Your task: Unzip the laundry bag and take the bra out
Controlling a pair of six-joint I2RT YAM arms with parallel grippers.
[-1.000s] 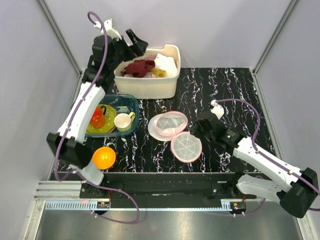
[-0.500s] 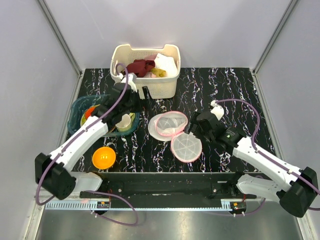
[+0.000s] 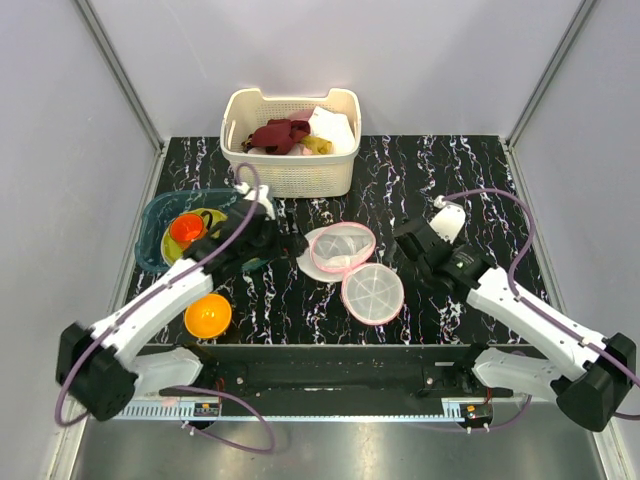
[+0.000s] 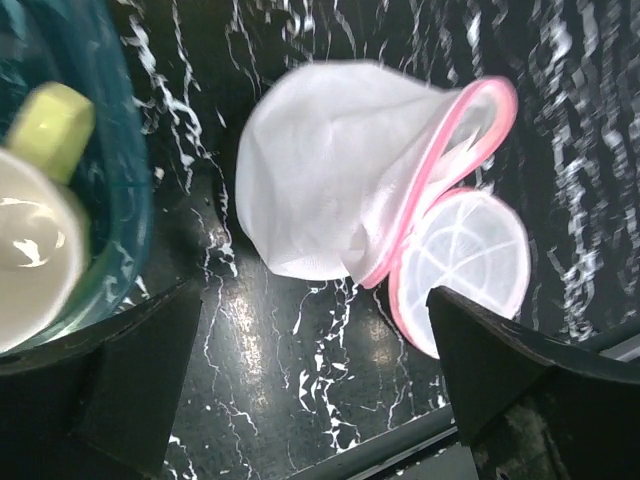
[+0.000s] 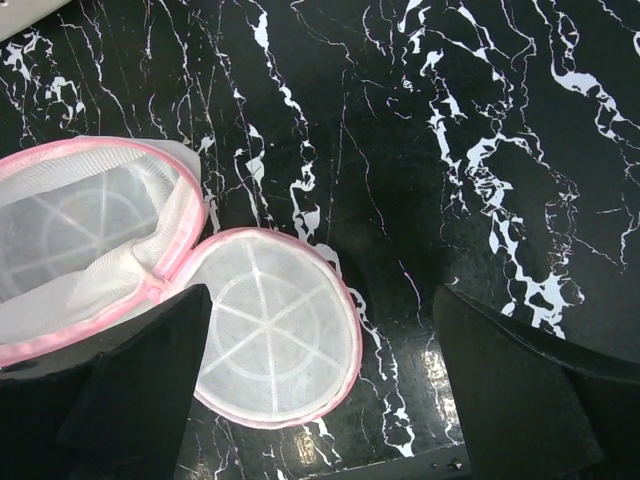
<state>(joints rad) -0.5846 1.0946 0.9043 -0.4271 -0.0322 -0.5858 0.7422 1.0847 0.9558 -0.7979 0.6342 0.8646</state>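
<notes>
Left hand, spread wide, hangs just beside the unzipped laundry bag. I should pinch the cloth inside, not the mesh.

bare tabletop right of laundry bag | teal tray left | basket behind

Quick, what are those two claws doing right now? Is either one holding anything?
Left gripper: open, holding nothing.
Right gripper: open, holding nothing.

The left arm and right arm both reach inward, low, each with jaws seemingly spread wide
</notes>
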